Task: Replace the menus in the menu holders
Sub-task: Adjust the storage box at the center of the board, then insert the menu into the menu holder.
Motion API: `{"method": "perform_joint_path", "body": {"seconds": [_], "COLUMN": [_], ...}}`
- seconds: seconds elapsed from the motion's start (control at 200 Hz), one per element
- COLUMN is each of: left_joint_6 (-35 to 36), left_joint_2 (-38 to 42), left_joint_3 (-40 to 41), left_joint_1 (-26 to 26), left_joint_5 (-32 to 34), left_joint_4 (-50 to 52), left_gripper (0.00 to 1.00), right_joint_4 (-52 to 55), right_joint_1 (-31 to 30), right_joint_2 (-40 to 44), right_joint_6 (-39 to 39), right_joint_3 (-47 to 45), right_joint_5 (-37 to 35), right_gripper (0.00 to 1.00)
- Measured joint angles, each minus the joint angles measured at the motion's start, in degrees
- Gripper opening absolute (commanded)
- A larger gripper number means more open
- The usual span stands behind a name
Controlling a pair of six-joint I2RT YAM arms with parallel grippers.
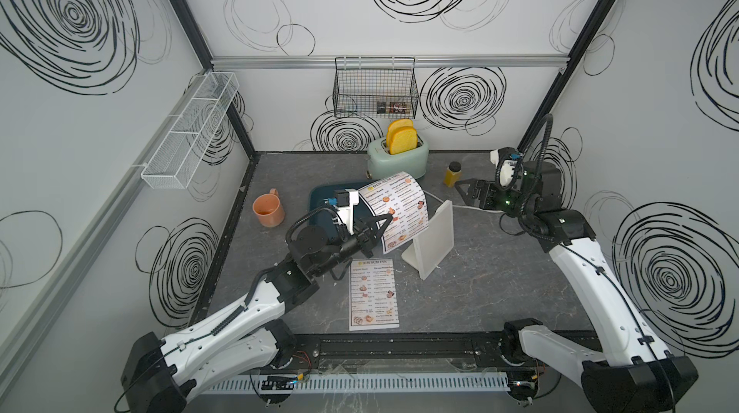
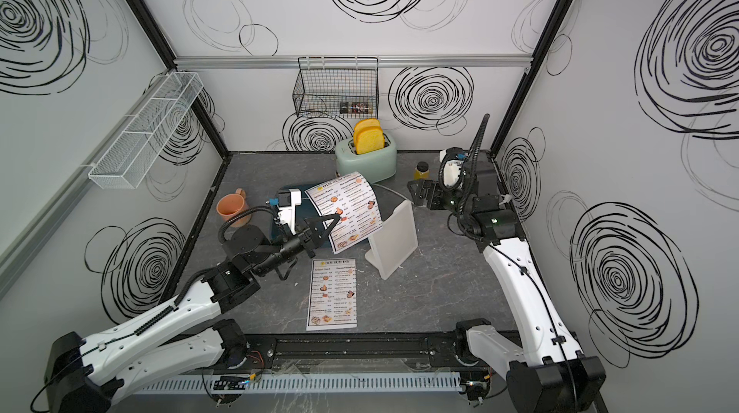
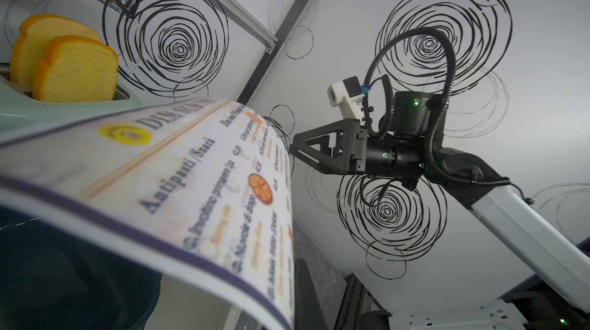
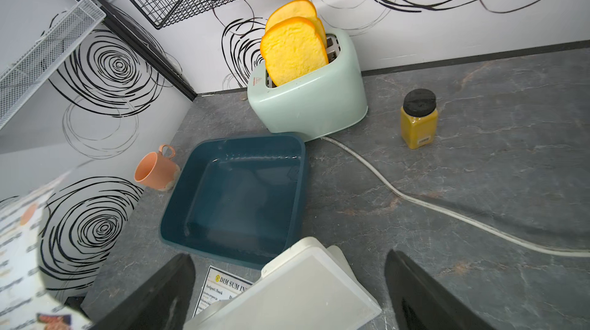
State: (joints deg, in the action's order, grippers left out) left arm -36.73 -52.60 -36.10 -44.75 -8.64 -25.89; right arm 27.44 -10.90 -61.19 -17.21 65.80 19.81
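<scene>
My left gripper (image 1: pixel 384 223) (image 2: pixel 335 220) is shut on the left edge of one menu (image 1: pixel 400 211) (image 2: pixel 352 211) (image 3: pixel 191 184). It holds that sheet up in the air, bowed over, just left of the menu holder (image 1: pixel 434 237) (image 2: pixel 394 239) (image 4: pixel 297 293). A second menu (image 1: pixel 374 295) (image 2: pixel 333 295) (image 4: pixel 223 287) lies flat on the table in front of the holder. The white holder stands tilted with no sheet in it. My right gripper (image 1: pixel 460 189) (image 2: pixel 410 187) (image 4: pixel 287 256) (image 3: pixel 297 149) hangs open and holds nothing, above and behind the holder's top edge.
A teal bin (image 1: pixel 320 199) (image 4: pixel 239 191) sits under the raised menu. An orange mug (image 1: pixel 268 211) stands to its left. At the back are a mint toaster (image 1: pixel 400 157) with bread, its cable (image 4: pixel 415 200), and a yellow spice jar (image 1: pixel 453 174). A wire basket (image 1: pixel 376 87) hangs on the back wall.
</scene>
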Motion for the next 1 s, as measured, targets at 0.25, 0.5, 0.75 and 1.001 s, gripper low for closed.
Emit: {"method": "perform_joint_path", "body": {"seconds": [0.25, 0.5, 0.75, 1.001], "left_joint_6": [0.55, 0.55, 0.52, 0.24], "left_joint_2": [-0.02, -0.28, -0.9, -0.87], "left_joint_3": [1.57, 2.71, 3.21, 3.65], "left_joint_1": [-0.26, -0.28, -0.59, -0.68], "left_joint_5": [3.87, 5.29, 5.27, 5.27], "left_joint_4": [-2.75, -3.61, -4.39, -5.79], "left_gripper": [0.0, 0.0, 0.0, 0.0], "right_joint_4": [-0.02, -0.04, -0.04, -0.04], "right_joint_1": [0.0, 0.0, 0.0, 0.0], "right_joint_2": [1.14, 1.2, 1.2, 1.25], "right_joint_6": [-0.42, -0.5, -0.48, -0.46], "right_joint_3": [-0.5, -0.52, -0.52, -0.52], "right_joint_5": [-1.01, -1.18, -1.18, -1.18], "right_gripper": [0.96, 0.96, 0.96, 0.96]}}
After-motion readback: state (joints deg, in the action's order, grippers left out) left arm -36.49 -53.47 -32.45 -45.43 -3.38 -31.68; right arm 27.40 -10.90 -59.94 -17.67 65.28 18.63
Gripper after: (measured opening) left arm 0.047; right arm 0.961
